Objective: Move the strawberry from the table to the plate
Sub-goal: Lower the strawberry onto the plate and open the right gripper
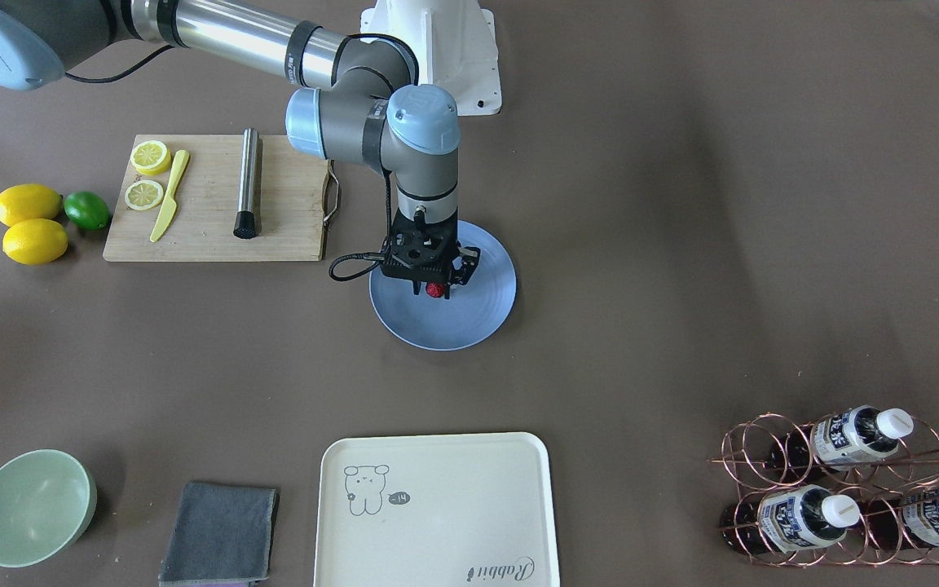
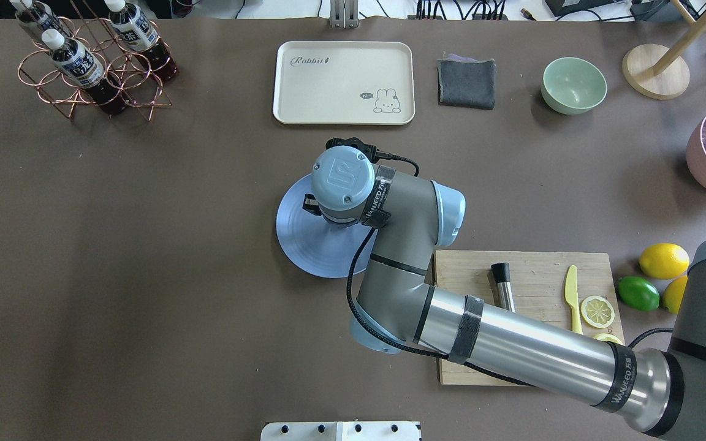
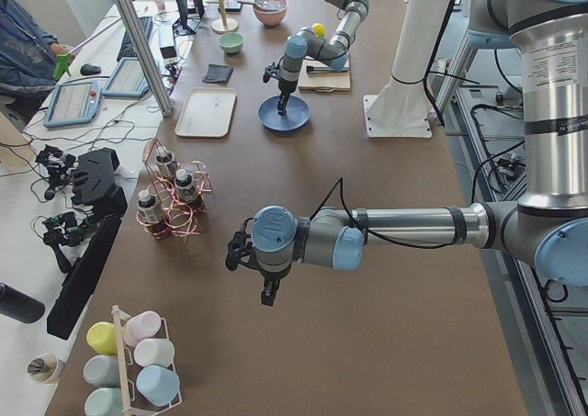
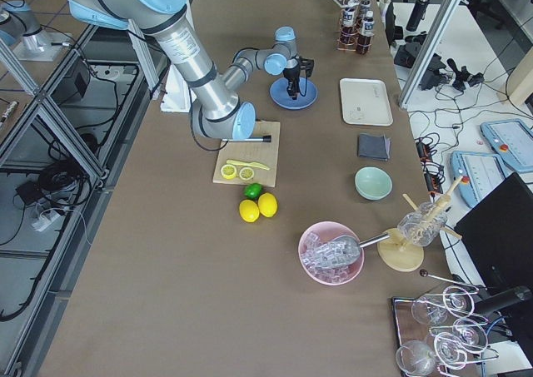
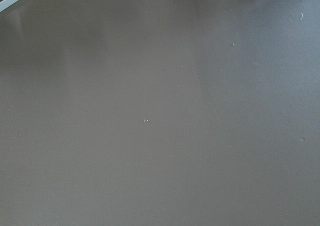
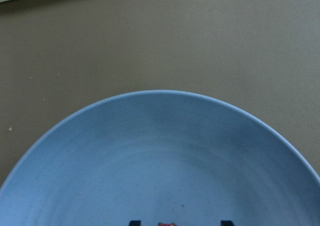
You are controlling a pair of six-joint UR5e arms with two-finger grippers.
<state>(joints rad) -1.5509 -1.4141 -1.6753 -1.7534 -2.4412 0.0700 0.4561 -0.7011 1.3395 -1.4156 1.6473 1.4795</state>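
— Where was the strawberry [image 1: 435, 289] seen?

— It was seen at the tip of the right tool [image 1: 435, 284], over the light blue plate [image 1: 478, 319], near the middle of the plate. Whether the berry was resting on the plate could not be told.

— How was the right tool set?

— In the right wrist view its two dark fingertips [image 6: 135, 223] were shown apart at the lower edge. A sliver of red lay between them, and bare blue plate showed on either side of it. The tool was pointed down at a slight tilt.

— And the left tool [image 3: 268, 297]?

— It was shown only in the exterior left view, hanging above bare bench [image 1: 681, 244], well apart from the plate. It was wide open. Brown bench surface and a pale strip in the upper left corner were shown by its wrist camera.

— What else was laid out?

— A wooden cutting board [image 1: 209, 232] was placed just beside the plate, with two lemon halves [image 1: 150, 156], a yellow knife [image 1: 169, 197] and a metal cylinder [image 1: 249, 183] on it. Two whole lemons [image 1: 28, 204] and a lime [image 1: 87, 209] were grouped past the board. A cream tray [image 1: 437, 509], a grey cloth [image 1: 221, 534] and a pale green bowl [image 1: 33, 507] were lined along the far edge, and bottles were held in a copper wire rack [image 1: 844, 489].
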